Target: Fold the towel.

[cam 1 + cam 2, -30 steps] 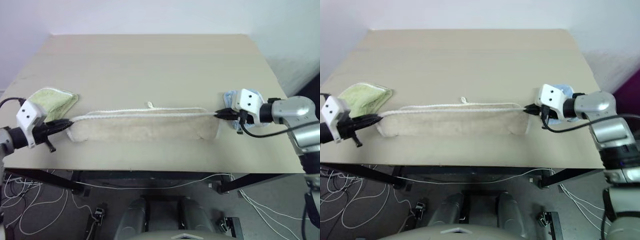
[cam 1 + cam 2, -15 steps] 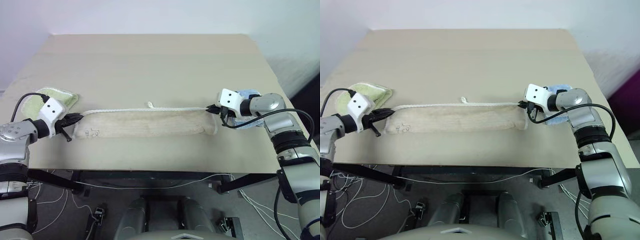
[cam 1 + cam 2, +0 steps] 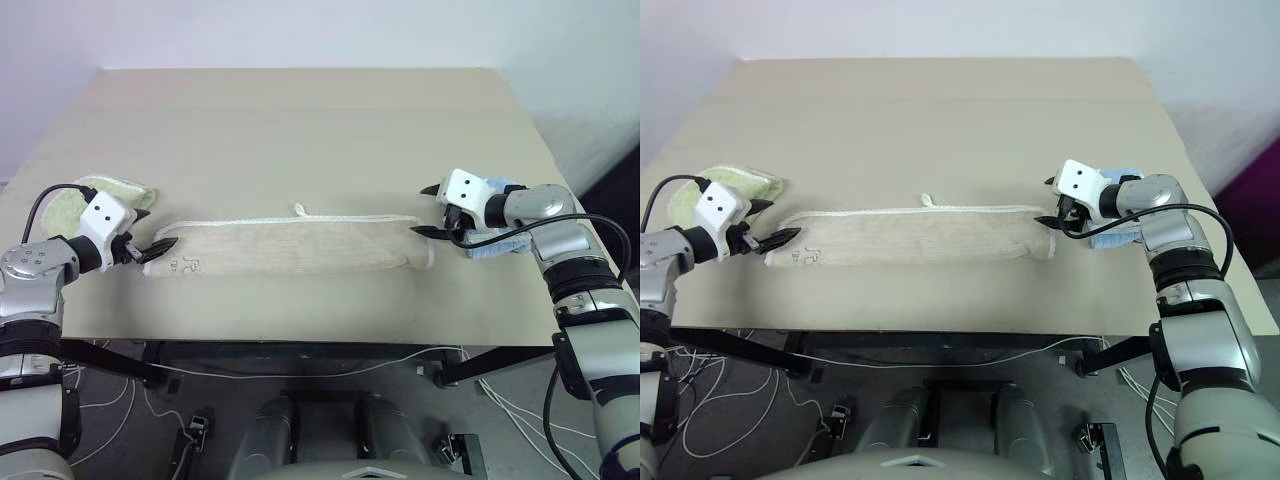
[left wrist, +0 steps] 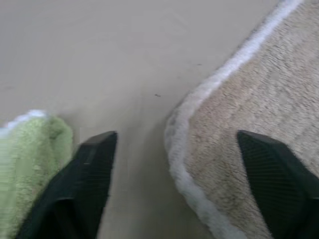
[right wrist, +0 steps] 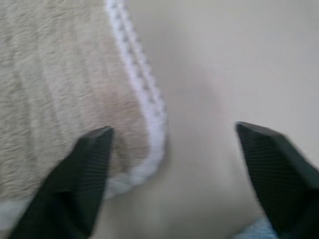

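Desk (image 3: 300,120) has the towel (image 3: 290,247) lying folded long. Both tools, left (image 3: 148,240) and right (image 3: 428,211), gape open at its ends. It looks soft and floppy, so I'd pinch the corded corners.

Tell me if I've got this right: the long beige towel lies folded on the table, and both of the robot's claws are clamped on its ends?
Not quite. The towel does lie folded on the table, but both wrist views show the left gripper and right gripper open, gripping nothing.
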`<state>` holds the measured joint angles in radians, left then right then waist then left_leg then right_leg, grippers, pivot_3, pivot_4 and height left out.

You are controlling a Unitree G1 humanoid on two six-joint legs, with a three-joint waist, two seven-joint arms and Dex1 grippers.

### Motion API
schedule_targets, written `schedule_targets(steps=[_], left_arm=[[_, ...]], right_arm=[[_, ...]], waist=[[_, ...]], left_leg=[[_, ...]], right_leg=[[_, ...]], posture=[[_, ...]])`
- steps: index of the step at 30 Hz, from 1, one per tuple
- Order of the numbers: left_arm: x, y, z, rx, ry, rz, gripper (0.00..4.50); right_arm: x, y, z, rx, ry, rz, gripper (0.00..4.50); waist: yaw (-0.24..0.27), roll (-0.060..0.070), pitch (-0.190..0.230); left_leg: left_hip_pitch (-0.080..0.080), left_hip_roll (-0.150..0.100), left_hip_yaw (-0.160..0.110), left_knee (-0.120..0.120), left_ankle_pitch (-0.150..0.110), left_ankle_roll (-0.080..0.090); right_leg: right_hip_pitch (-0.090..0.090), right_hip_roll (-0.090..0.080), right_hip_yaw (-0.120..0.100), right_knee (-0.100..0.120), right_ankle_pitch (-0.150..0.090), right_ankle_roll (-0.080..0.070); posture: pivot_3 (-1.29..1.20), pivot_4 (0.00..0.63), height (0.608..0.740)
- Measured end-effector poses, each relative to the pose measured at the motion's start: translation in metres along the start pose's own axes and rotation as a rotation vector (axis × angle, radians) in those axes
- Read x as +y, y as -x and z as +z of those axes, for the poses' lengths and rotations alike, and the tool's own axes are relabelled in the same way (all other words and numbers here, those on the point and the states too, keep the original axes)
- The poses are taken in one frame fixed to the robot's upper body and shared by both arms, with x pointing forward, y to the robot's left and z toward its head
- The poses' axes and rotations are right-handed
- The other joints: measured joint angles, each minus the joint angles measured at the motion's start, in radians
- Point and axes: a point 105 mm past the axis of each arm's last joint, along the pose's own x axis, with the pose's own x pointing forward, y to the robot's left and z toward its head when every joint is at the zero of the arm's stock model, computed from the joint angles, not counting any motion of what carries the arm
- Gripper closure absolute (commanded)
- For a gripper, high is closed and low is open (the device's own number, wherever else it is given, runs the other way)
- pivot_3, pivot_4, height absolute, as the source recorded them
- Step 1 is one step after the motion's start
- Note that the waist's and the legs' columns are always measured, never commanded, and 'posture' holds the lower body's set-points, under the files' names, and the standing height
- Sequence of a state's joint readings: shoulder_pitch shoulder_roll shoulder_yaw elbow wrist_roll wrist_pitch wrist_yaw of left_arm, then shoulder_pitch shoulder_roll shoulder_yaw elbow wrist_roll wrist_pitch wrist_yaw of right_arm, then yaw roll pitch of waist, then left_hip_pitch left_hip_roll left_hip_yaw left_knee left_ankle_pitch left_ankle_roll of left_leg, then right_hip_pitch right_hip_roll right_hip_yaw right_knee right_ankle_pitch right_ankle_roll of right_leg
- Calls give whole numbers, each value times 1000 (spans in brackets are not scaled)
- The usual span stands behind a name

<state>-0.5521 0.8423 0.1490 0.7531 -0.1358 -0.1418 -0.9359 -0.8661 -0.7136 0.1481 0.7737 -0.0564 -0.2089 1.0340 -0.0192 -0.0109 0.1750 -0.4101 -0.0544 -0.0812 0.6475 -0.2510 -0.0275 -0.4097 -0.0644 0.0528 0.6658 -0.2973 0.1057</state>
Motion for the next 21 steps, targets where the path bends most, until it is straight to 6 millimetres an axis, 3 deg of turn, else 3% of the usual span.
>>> schedule_targets(steps=[4, 9, 12, 21], left_arm=[[10, 6, 18, -99, 46, 64, 19], [2, 15, 34, -183, 59, 41, 19], [-14, 13, 43, -223, 63, -25, 19], [-85, 5, 58, -259, 73, -376, 19]], right_arm=[[-16, 29, 20, -116, -105, -125, 26], [20, 54, 19, -186, -469, -117, 26], [41, 56, 23, -207, -694, -90, 26], [85, 65, 53, -382, -1271, 42, 26]], waist=[[4, -1, 0], [6, -1, -1], [2, -1, -1], [7, -1, -1]], left_leg=[[-1, 0, -1, 0, 0, 0], [-1, 0, -2, 1, 0, 0], [0, 1, -2, 0, 0, 0], [0, 1, -2, -1, 0, 0]], right_leg=[[0, -1, 0, -1, 0, 0], [1, -2, 0, 0, 0, 0], [1, -2, 0, 0, 0, 0], [2, -2, 1, -1, 0, 0]], posture=[[0, 150, 740], [0, 150, 740], [0, 150, 740], [0, 150, 740]])
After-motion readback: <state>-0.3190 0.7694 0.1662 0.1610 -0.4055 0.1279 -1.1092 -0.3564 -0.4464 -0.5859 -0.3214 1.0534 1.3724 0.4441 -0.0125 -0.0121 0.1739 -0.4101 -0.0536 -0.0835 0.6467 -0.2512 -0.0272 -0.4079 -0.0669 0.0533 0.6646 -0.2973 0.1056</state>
